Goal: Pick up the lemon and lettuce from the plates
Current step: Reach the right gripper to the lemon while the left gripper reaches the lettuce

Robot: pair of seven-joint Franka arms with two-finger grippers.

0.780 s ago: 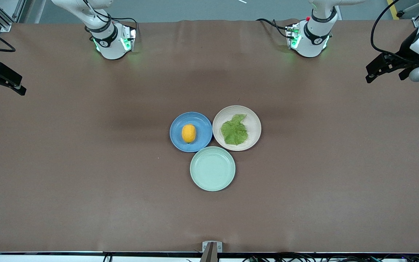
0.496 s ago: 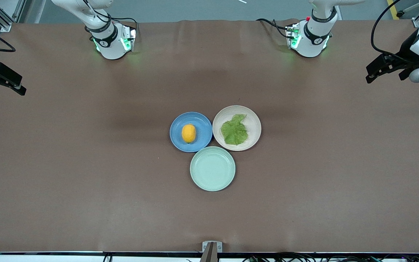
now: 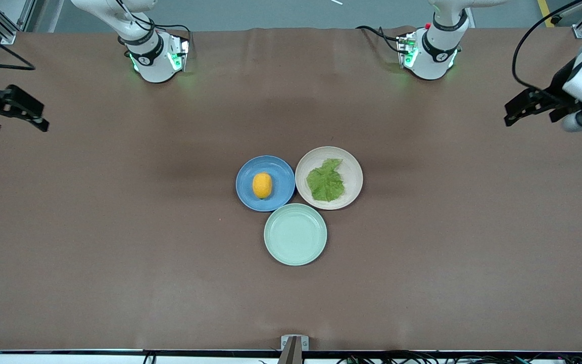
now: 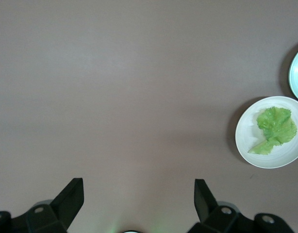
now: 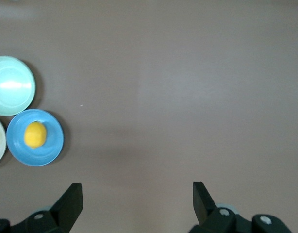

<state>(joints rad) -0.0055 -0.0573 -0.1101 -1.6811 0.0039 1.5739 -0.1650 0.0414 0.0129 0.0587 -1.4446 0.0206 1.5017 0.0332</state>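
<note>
The orange-yellow lemon (image 3: 262, 185) lies on the blue plate (image 3: 250, 196) in the middle of the table. It also shows in the right wrist view (image 5: 35, 134). The green lettuce (image 3: 325, 181) lies on the beige plate (image 3: 354, 174) beside it, and in the left wrist view (image 4: 275, 128). My right gripper (image 3: 18, 119) is open and empty, up over the right arm's end of the table. My left gripper (image 3: 523, 108) is open and empty, up over the left arm's end.
An empty pale mint-green plate (image 3: 295, 234) touches both other plates, nearer to the front camera. Brown table cover lies all around the three plates. The arms' bases (image 3: 155, 55) (image 3: 430, 53) stand at the table's edge farthest from the front camera.
Both grippers have moved a little inward toward the plates in the middle of the table. The plates, lemon and lettuce have not moved.
</note>
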